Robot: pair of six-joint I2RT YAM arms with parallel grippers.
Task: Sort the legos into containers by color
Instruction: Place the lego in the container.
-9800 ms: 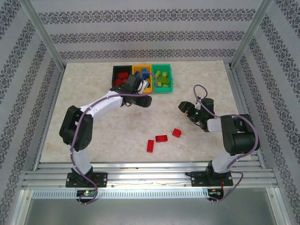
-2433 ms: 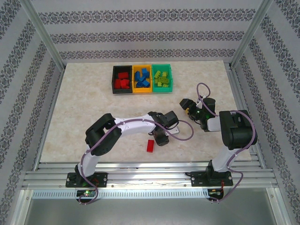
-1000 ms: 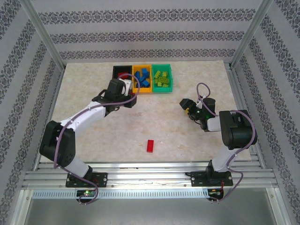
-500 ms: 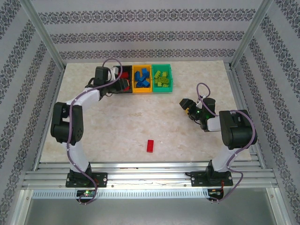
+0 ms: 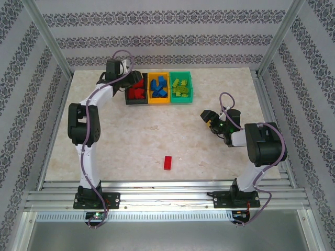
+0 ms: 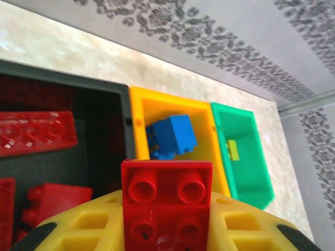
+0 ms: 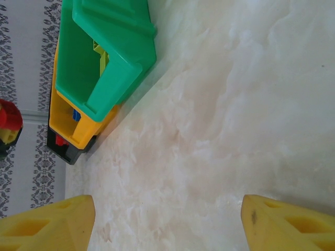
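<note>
My left gripper hovers over the black bin at the back, shut on a red 2x2 brick held between its yellow fingers. Below it the black bin holds red bricks, the orange-yellow bin holds blue bricks, and the teal green bin holds lime bricks. One red brick lies alone on the table near the front. My right gripper rests low at the right, open, with bare table between its fingers.
The three bins stand side by side at the back centre: orange-yellow in the middle, teal green on the right. A metal frame and patterned walls enclose the marble-look table. The right wrist view looks past the green bin.
My left arm carried a red brick from the front of the table back to the black bin, and in the last half second reached further back. The right arm stayed still.
</note>
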